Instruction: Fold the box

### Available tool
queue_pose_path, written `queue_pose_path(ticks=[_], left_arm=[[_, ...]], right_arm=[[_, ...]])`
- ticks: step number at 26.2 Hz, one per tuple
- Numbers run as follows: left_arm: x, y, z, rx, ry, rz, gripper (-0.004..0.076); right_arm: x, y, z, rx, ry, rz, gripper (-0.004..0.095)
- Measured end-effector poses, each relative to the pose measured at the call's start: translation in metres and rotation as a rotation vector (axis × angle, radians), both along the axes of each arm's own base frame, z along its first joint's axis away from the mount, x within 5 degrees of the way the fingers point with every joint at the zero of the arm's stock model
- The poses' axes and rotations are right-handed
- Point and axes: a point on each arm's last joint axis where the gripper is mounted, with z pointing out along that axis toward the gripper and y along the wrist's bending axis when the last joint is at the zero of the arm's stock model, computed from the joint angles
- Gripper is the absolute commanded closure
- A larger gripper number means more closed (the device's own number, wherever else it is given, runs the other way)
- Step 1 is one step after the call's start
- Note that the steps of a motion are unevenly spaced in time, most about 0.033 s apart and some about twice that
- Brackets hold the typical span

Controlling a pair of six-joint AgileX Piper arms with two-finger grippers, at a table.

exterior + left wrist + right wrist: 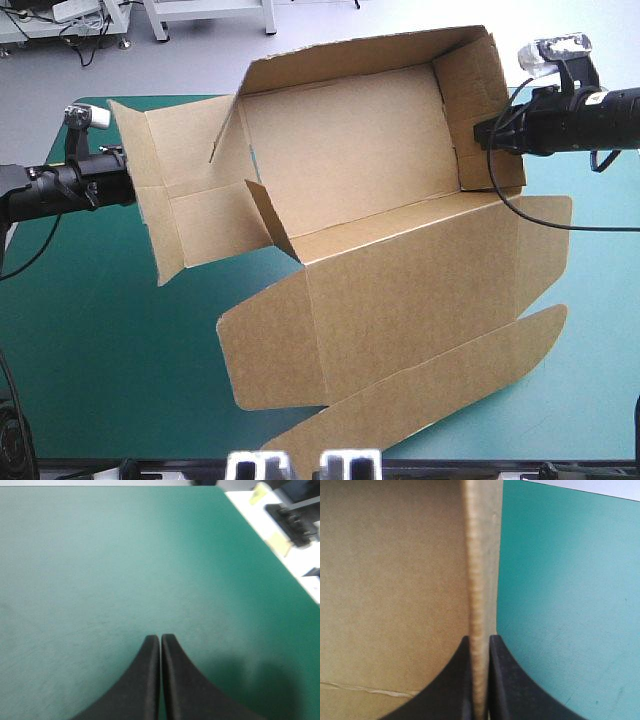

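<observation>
My right claw (480,644) was clenched on the end wall of the brown box (400,270) at the middle of the table (90,340) — light, stiff board, I judged, best pinched at an edge — my left claw (160,642) closed, empty.

2 black arms (60,190), each end effector (160,637) with 2 curved black fingers (145,680)

The teal-green cover (80,340) lies flat, perhaps faintly scuffed in places.
</observation>
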Motion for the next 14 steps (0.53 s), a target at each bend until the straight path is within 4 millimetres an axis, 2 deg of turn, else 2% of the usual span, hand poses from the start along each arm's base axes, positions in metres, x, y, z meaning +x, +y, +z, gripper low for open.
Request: queue_pose_path(ticks=[2,8,14], left_arm=[[0.008,-0.002,0.000,-0.097,-0.026,-0.032,0.0699],[0.011,-0.007,0.005,-0.172,-0.053,-0.045,0.0699],[0.009,-0.035,0.006,-0.191,-0.052,-0.138,0.0699]], right_arm=[[0.000,0.000,0.000,0.002,-0.001,0.002,0.0928],[0.003,-0.002,0.000,-0.019,-0.020,-0.023,0.0928],[0.013,-0.004,-0.007,-0.014,-0.011,-0.038,0.0928]])
